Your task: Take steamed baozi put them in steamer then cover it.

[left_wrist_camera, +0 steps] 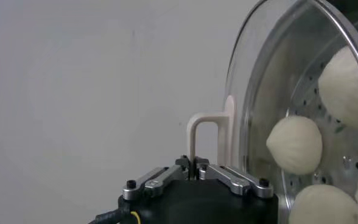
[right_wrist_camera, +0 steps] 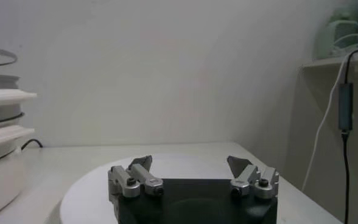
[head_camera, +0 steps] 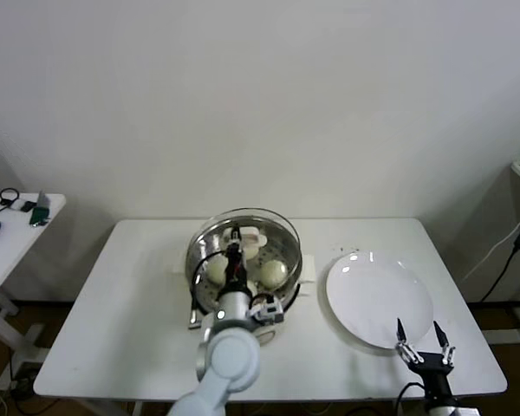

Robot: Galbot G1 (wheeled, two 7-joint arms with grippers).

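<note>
White wall and white table [head_camera: 130,295] frame us as the cover [head_camera: 247,227] hangs tilted over the steamer [head_camera: 201,260], its cream handle [left_wrist_camera: 206,131] pinched upright in our left gripper [left_wrist_camera: 194,173], baozi [left_wrist_camera: 294,145] just beyond the glass. Our right gripper [head_camera: 423,342] waits wide-jawed, well apart, by the plate [head_camera: 377,299].

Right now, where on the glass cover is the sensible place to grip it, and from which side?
By the flat cream-white handle at the centre of the cover, coming from the side. It is a raised loop standing off the smooth glass, thin enough for fingers to pinch. The left gripper is shut on it that way; the right gripper waits open by the plate.
</note>
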